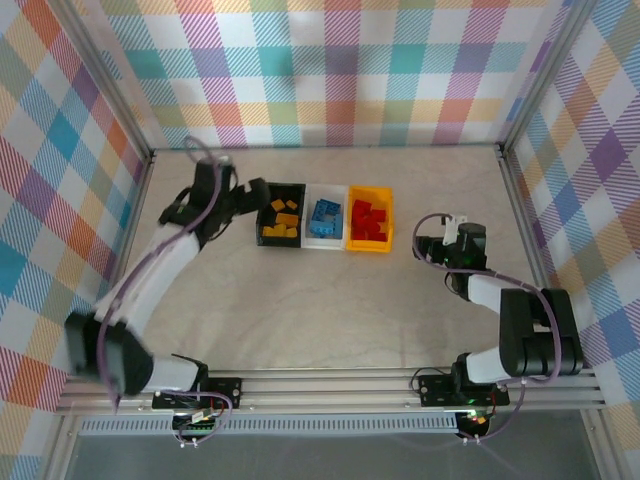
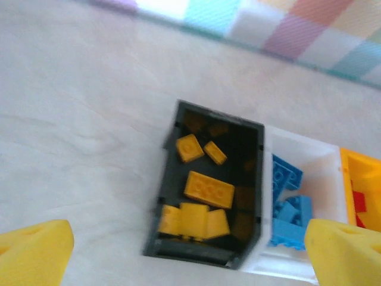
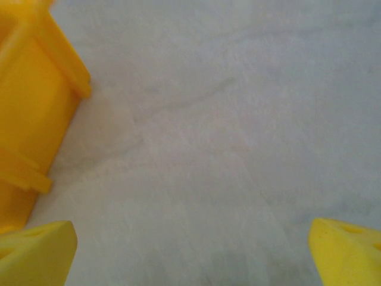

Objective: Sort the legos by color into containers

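- Right gripper (image 1: pixel 424 246): fingers spread, empty; over bare table (image 1: pixel 330 310), near yellow-orange bin (image 1: pixel 388 222), on its right.
- Three bins touching in one row: black bin (image 1: pixel 297 188), white bin (image 1: pixel 326 189), yellow-orange; about six yellow legos (image 2: pixel 208 189) in black; blue legos (image 2: pixel 287 173) in white, red legos (image 1: pixel 368 222) in yellow-orange, counts unclear.
- Left gripper (image 1: pixel 252 196): fingers spread, empty; at black bin's left edge.
- Plaid walls (image 1: pixel 340 70) behind.

No lettering can be read (the legos (image 2: pixel 208 189) look blurred).

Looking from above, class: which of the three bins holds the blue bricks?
The white bin, in the middle; the black bin on its left holds yellow bricks, the yellow-orange bin red bricks.
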You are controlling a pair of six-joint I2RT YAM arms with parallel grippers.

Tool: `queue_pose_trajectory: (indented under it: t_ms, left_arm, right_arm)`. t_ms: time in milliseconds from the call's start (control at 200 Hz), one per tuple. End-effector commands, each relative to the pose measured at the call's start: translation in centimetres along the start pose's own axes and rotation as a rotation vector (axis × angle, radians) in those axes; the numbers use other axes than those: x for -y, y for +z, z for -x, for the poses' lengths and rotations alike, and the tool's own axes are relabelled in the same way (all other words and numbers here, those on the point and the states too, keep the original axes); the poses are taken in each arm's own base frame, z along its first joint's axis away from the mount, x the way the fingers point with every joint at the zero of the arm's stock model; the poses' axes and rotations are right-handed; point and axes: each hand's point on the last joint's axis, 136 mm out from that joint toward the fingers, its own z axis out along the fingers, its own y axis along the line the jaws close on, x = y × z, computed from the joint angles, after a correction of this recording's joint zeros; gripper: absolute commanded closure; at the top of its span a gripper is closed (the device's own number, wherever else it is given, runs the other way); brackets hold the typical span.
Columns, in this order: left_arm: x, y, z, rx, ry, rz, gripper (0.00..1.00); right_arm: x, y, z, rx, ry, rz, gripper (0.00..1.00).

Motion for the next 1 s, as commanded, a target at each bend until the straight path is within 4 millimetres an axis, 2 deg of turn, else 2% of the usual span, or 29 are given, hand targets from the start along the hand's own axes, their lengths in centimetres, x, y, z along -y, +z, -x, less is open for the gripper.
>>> queue_pose_trajectory:
  t_ms: [0,65,115,180,270,325,430,675,730,880,970,995]
  left_arm:
    - [-5.2,-2.3,1.8,0.219,0.026,0.151,0.01]
    - [-7.8,-2.7,0.8,0.212,-0.012,0.167,0.01]
    - [-9.3,-2.1,-0.5,0.176,-0.013,0.193,0.00]
    - [-10.6,-0.8,-2.3,0.132,0.002,0.222,0.00]
    - [-11.4,1.8,-4.6,0.117,0.043,0.222,0.01]
    - [-11.5,3.1,-5.6,0.132,0.058,0.203,0.02]
    - [-11.1,4.9,-6.1,0.176,0.094,0.156,0.04]
    - [-11.4,8.3,-8.1,0.181,0.185,0.145,0.03]
    - [-11.3,8.8,-8.8,0.189,0.195,0.129,0.02]
    - [-9.6,9.6,-10.5,0.191,0.268,0.019,0.01]
    - [-10.4,9.6,-11.5,0.248,0.254,0.044,0.01]
    - [-10.3,9.5,-11.2,0.287,0.252,0.038,0.00]
  right_arm:
    - [-0.5,0.5,2.8,0.159,-0.036,0.041,0.01]
    - [-0.2,0.8,2.2,0.184,-0.033,0.032,0.00]
    - [-0.3,0.6,2.1,0.179,-0.036,0.038,0.00]
    - [-0.3,0.7,2.0,0.178,-0.033,0.042,0.00]
    - [-0.3,0.7,2.0,0.173,-0.034,0.040,0.00]
    - [-0.2,0.7,2.0,0.176,-0.033,0.037,0.00]
    - [-0.1,0.7,2.1,0.176,-0.028,0.027,0.00]
    - [-0.1,0.7,2.1,0.175,-0.028,0.027,0.00]
    - [-0.1,0.7,2.0,0.175,-0.029,0.027,0.00]
    - [0.0,0.7,2.1,0.175,-0.030,0.026,0.00]
    - [-0.1,0.7,2.0,0.175,-0.029,0.026,0.00]
    - [0.0,0.7,2.1,0.175,-0.029,0.026,0.00]
